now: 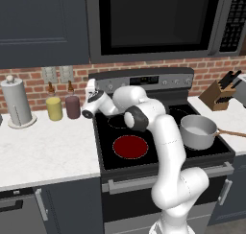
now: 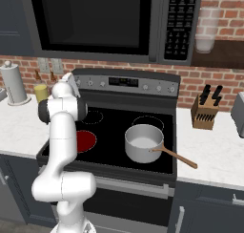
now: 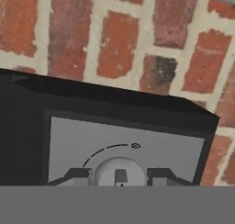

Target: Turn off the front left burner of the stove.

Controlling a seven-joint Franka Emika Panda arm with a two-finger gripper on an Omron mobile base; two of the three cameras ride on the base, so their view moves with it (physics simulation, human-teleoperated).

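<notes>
**Claw at the leftmost knob, burner glowing red**

In the hand view the two-finger claw has its dark fingertips spread on either side of a small round steel knob, one tip at each flank; whether they touch it is hard to tell. A thin curved dial mark arcs above the knob on the grey steel back panel, with red brick wall behind it. From the left base view, the white hand reaches to the left end of the panel of the black glass-top stove.

The front left burner, a large round disc ringed by a dashed outline, glows red just in front of the arm's elbow.

Risks, as I judge them: closing off-centre could let the fingers slip round the knob without turning it; rotating the wrong way would leave the heat on. A steel saucepan with a wooden handle sits on the stove's right side, well apart from the hand.
</notes>
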